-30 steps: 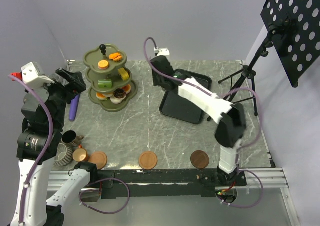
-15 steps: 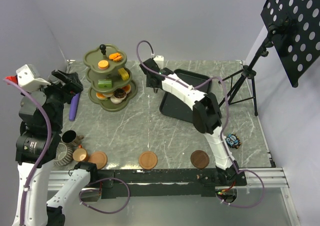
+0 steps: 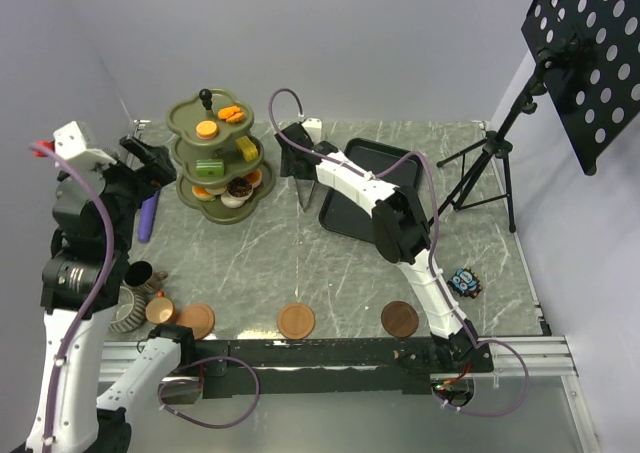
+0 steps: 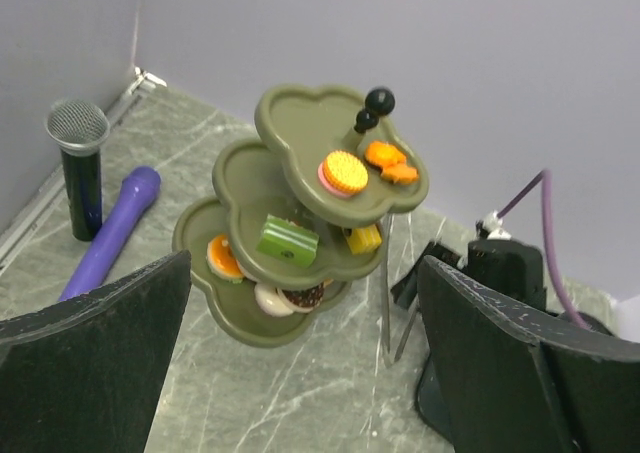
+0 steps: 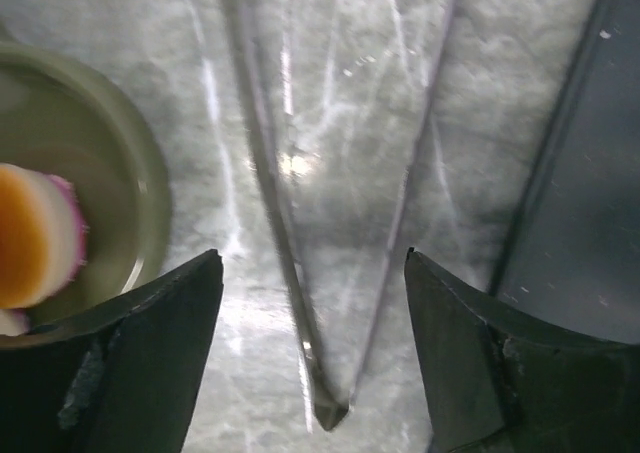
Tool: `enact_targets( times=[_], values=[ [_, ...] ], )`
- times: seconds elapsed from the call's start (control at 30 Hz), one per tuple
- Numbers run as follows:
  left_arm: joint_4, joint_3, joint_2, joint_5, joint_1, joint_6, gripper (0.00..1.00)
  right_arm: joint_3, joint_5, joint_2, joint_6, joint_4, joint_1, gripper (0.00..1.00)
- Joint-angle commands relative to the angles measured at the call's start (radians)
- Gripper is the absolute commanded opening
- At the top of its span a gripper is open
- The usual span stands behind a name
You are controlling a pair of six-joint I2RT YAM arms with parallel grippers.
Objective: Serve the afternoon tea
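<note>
- We see an olive-green scalloped three-tier stand (image 3: 185,115) at the far left of the grey veined marble bench (image 3: 270,258). Its top tier carries three orange pastries (image 4: 345,173).
- We log the right end effector (image 5: 312,258) as spread. Its dark fingers sit either side of the thin V-shaped metal tongs (image 5: 326,409) and pinch nothing. The tongs are between the stand and the black rectangular tray (image 3: 345,218).
- We log the left end effector (image 3: 150,160) as spread wide, holding nothing, beside the stand.
- We count three round brown saucers (image 3: 296,321) well apart along the near edge, and three small cups (image 3: 140,273) clustered near left.
</note>
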Motion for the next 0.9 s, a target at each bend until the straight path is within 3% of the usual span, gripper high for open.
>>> enact_targets(
  times=[0.0,0.17,0.37,0.5,0.63,0.73,0.87],
  values=[
    [-0.03,-0.016,0.057,0.051,0.006,0.009,1.0,-0.001,-0.037,-0.056,-0.041,0.101,-0.011,0.83],
    [0.0,-0.107,0.025,0.157,0.006,0.064,0.95,-0.055,-0.086,-0.214,-0.121,0.144,-0.026,0.86],
    [-0.061,-0.257,-0.015,0.325,-0.054,-0.011,0.83,-0.38,-0.145,-0.571,-0.198,0.259,-0.104,0.87],
    [-0.072,-0.399,-0.061,0.255,-0.201,-0.144,0.81,-0.722,-0.203,-0.816,-0.302,0.427,-0.152,0.92],
    [-0.093,-0.444,0.014,0.156,-0.419,-0.334,0.81,-0.933,-0.266,-0.956,-0.383,0.394,-0.175,0.93],
    [-0.073,-0.432,0.179,0.036,-0.667,-0.414,0.83,-1.083,-0.281,-1.074,-0.405,0.382,-0.182,0.93],
    [-0.093,-0.369,0.464,0.046,-0.818,-0.39,0.87,-1.18,-0.304,-1.189,-0.393,0.371,-0.201,0.93]
  ],
)
